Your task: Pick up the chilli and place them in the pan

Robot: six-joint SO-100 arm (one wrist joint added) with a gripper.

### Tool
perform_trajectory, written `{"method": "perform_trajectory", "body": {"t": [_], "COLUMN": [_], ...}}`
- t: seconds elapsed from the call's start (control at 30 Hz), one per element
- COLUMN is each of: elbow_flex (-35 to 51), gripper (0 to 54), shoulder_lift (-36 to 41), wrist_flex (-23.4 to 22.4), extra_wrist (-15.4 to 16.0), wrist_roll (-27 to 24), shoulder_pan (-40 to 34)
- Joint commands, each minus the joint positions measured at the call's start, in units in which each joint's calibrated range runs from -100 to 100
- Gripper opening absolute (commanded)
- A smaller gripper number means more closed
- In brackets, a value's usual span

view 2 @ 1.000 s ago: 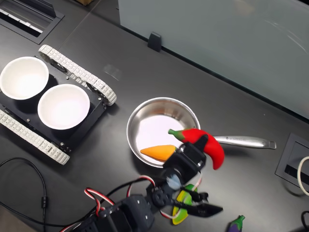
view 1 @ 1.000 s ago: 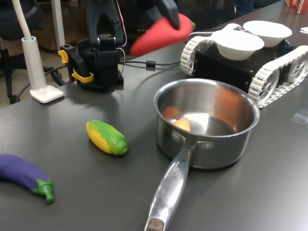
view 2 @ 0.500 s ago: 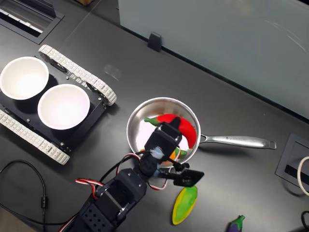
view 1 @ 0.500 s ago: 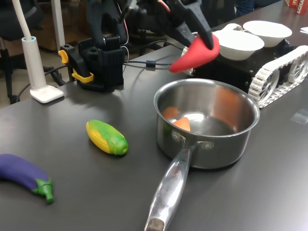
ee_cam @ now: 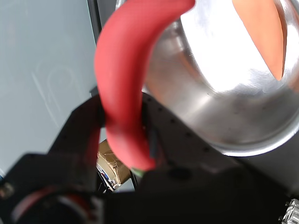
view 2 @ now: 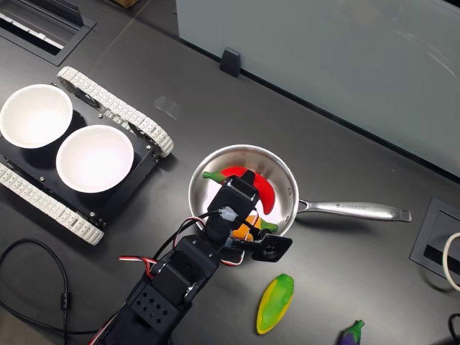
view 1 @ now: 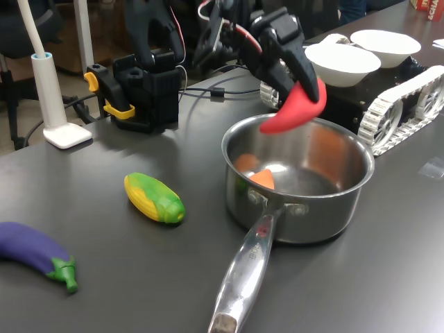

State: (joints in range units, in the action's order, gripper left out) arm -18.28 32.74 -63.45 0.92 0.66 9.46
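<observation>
Dark grey tabletop (view 1: 104, 277): left to right in the first exterior view, a yellow-green toy corn (view 1: 154, 198) (untouched), then the black gripper (view 1: 300, 89) clenching the curved red chilli (view 1: 297, 109) above the round steel pan (view 1: 297, 182). Placing step; next, likely lower and release.

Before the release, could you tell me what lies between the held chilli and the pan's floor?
Only air: in the first exterior view the chilli, clamped in the gripper, hangs above the pan; the carrot lies inside the pan, to one side.
</observation>
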Motion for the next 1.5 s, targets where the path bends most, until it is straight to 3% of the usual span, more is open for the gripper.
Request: {"method": "perform_trajectory", "body": {"t": [0.0,0.23,0.4,0.47,0.57,0.63,0.9,1.2,1.47], "elbow_flex": [-1.6,-8.7,-9.3,-9.5,-9.6,-9.6,-9.5,-8.6,-10.0], "gripper": [0.0,0.0,0.0,3.5,14.8,19.5,30.3,34.3,32.2], "shoulder_lift": [0.6,1.9,1.4,1.3,1.6,2.1,4.3,8.4,16.0], "wrist_flex": [5.6,9.9,10.3,9.9,8.9,8.1,5.8,4.9,4.9], "extra_wrist": [-0.4,-0.7,-0.9,-0.9,-0.9,-0.9,-0.9,-0.8,-0.9], "wrist_roll": [-0.3,0.4,0.8,0.9,1.1,1.0,1.5,2.5,1.8], "shoulder_pan": [-1.1,-2.5,-2.5,-2.4,-2.5,-2.5,-3.6,-3.4,-2.0]}}
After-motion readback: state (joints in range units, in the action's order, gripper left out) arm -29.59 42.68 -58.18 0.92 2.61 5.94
